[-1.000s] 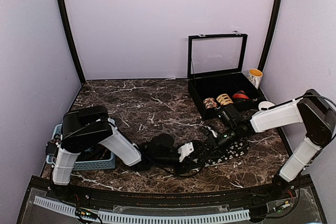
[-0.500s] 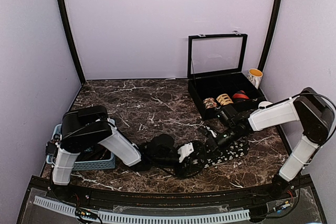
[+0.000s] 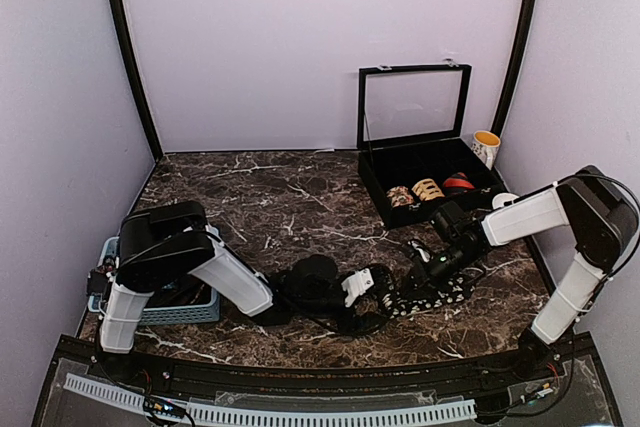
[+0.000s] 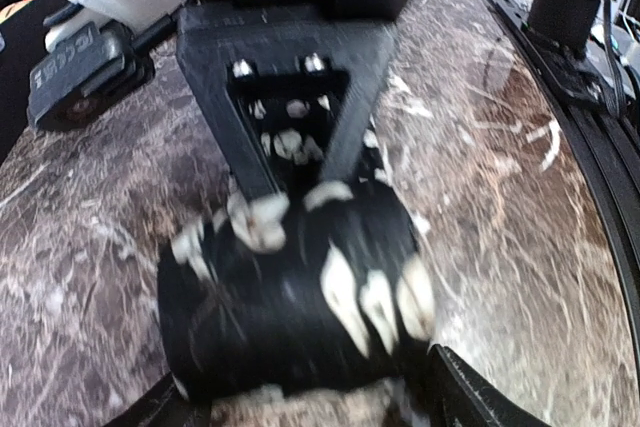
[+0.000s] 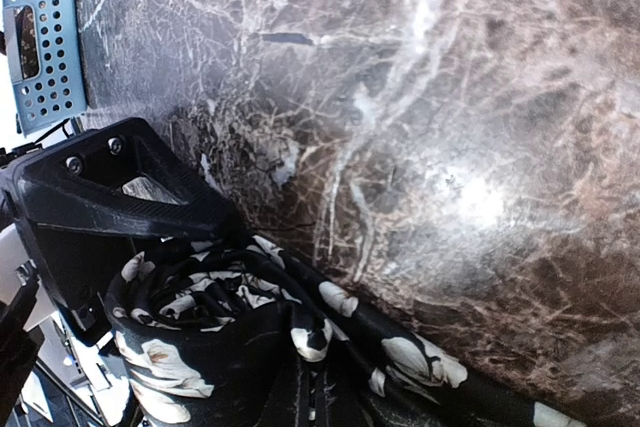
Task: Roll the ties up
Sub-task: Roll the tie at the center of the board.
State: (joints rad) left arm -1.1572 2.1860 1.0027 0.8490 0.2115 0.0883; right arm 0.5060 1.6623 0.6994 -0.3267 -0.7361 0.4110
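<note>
A black tie with white prints lies at the table's front centre. Its near end is wound into a coil (image 3: 368,309), and the rest (image 3: 443,292) trails flat to the right. My left gripper (image 3: 366,297) is shut on the coil, which fills the left wrist view (image 4: 290,317) between my fingers (image 4: 470,387). My right gripper (image 3: 419,264) is just right of the coil, shut on a bunched fold of the tie (image 5: 250,327) next to the left gripper's black frame (image 5: 100,187). Tan-patterned (image 3: 428,188) and red (image 3: 458,183) coils sit in the case.
The black case (image 3: 378,192) stands open at the back right, its glass lid upright. A yellow-rimmed cup (image 3: 486,147) stands beside it. The blue slotted basket (image 3: 195,312) sits at the front left under the left arm and also shows in the right wrist view (image 5: 40,37).
My right gripper has shifted a little to the right along the tie. The left gripper and coil have edged slightly right with it.
</note>
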